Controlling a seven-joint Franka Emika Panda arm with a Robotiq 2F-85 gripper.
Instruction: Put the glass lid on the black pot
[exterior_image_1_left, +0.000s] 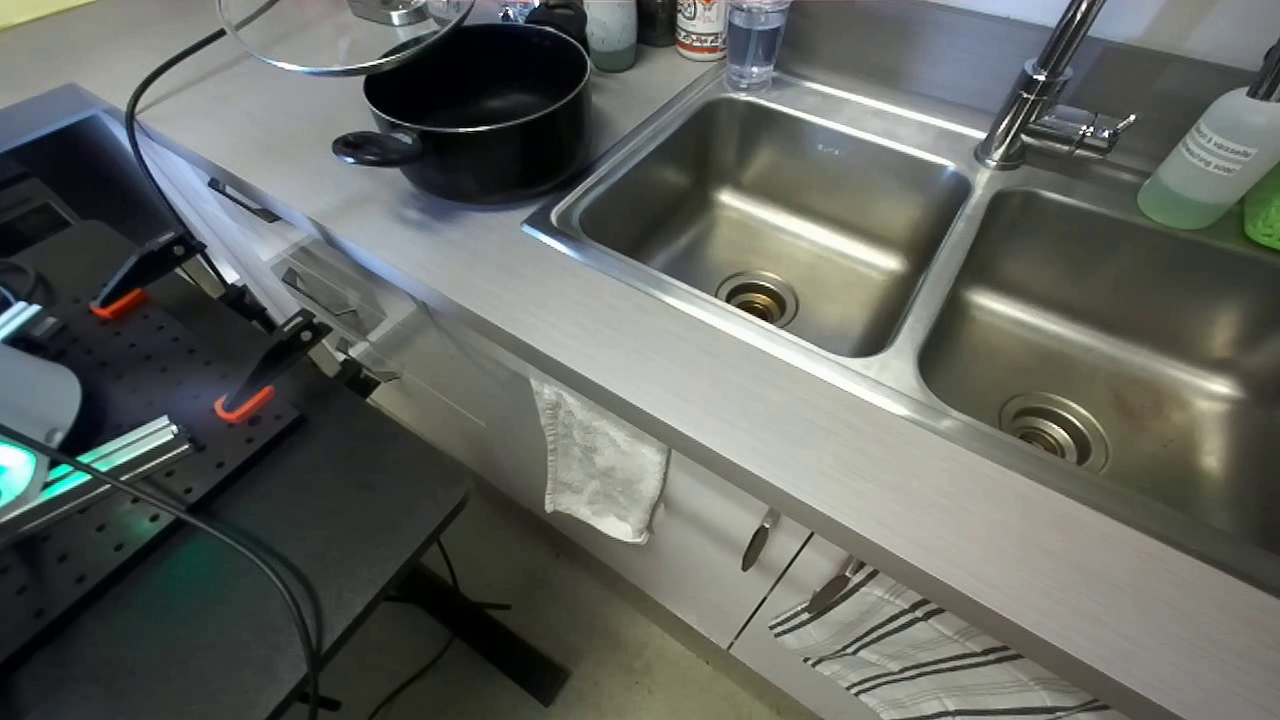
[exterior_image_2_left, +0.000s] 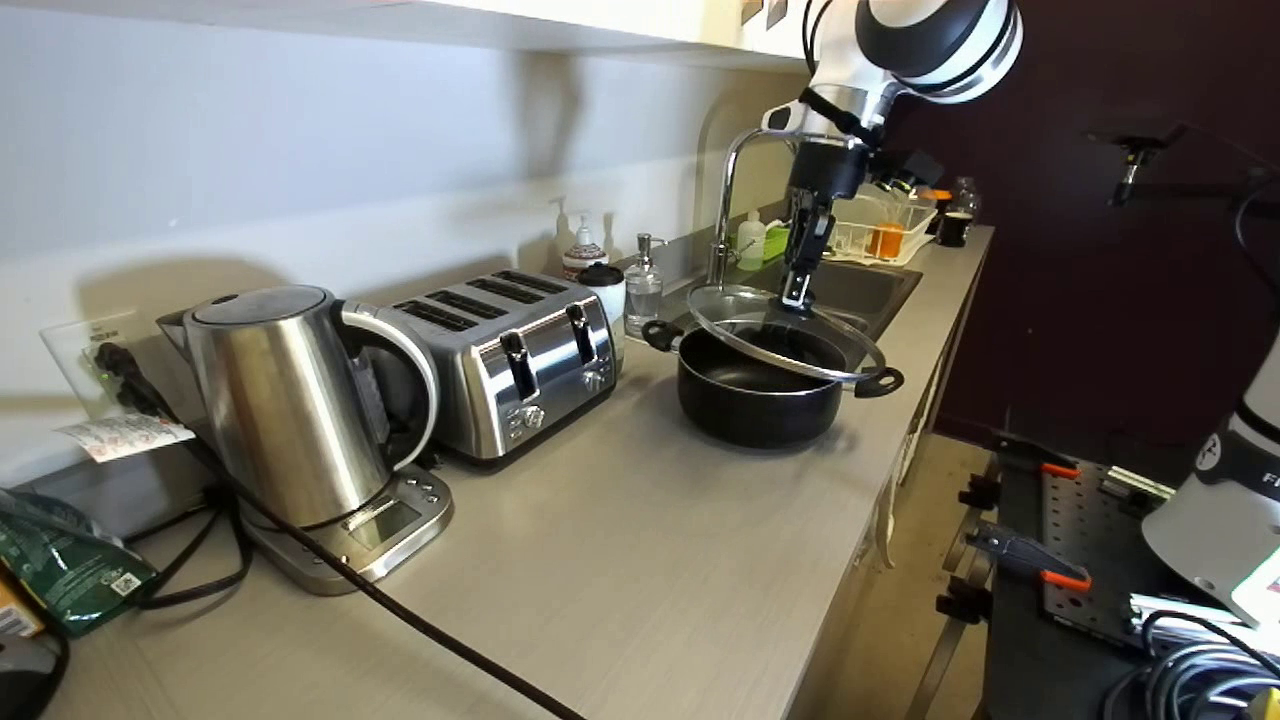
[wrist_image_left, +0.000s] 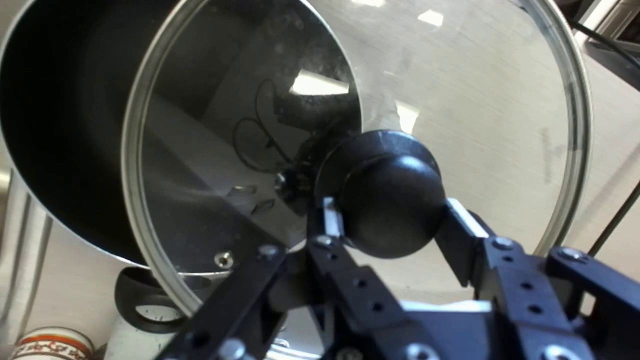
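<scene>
The glass lid (wrist_image_left: 380, 90) is held beneath the gripper (wrist_image_left: 397, 216), which is clamped on its knob (wrist_image_left: 392, 205).
Below and to one side of the gripper, the black pot (exterior_image_2_left: 752, 418) is only partly overlapped; whether it is touched cannot be told. If the lid is released here, it would likely be tipped onto the surface (exterior_image_2_left: 620, 560) by that offset and its apparent tilt.

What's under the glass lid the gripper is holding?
Through the glass lid, the wrist view shows part of the black pot, its rim and dark interior, plus some countertop. What lies directly behind the black knob and gripper is covered.
</scene>
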